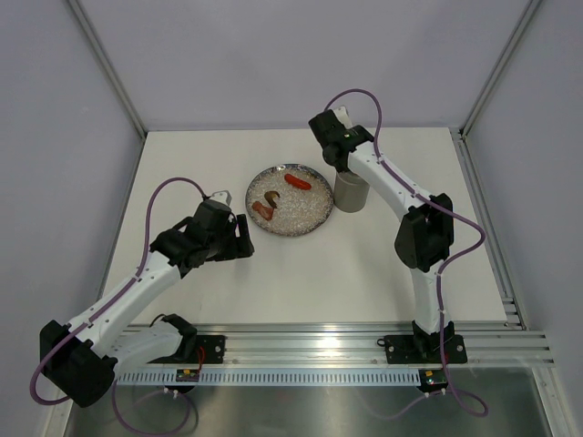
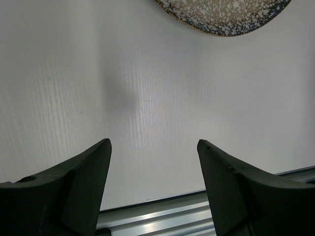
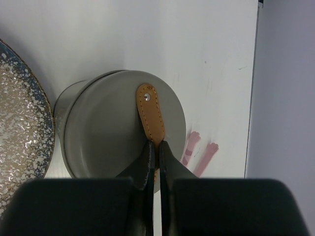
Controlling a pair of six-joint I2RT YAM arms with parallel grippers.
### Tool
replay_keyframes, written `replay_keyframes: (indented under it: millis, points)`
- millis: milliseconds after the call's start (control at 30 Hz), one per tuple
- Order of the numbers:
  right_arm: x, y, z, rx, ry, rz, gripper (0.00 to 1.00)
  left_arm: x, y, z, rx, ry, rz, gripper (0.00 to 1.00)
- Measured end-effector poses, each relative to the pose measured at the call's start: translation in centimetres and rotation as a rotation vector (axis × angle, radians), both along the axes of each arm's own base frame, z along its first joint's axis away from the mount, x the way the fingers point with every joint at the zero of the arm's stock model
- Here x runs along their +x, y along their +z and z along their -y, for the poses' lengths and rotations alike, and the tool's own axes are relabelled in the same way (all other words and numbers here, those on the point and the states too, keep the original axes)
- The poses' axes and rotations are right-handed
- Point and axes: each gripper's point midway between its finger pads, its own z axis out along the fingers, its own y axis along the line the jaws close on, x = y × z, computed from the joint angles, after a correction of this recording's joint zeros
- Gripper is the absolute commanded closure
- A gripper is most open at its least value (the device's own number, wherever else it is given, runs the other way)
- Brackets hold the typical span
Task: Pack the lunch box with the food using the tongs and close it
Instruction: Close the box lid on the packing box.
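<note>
Lunch box (image 1: 350, 193) stands upright with its long axis vertical, just right of the plate (image 1: 310, 221) bearing the food (image 1: 297, 182). Right gripper (image 3: 156, 147): jaws pinched together on the orange tab (image 3: 151, 110) of the grey lid (image 3: 103, 132) covering the mouth; whether the lid is seated is unclear. Tongs (image 3: 202, 150): two pink tips show beside the canister. Left gripper (image 2: 153, 147): jaws apart, empty.

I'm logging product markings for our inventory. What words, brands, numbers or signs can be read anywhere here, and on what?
No legible text in any view.
tan tab on the lunch box lid: a metal rivet only, no print.
small board on the front rail by the left arm's base: coloured marks, too small to read.
plate: speckle only, no lettering.
</note>
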Motion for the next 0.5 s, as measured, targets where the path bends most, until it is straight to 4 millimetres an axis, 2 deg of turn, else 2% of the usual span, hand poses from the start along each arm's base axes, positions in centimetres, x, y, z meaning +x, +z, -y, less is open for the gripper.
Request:
replay_keyframes:
  millis: [500]
  points:
    - [-0.89,0.65,0.09,-0.002,-0.002,-0.03,1.0,-0.01,0.07,0.2,-0.007,-0.011,0.001,0.25]
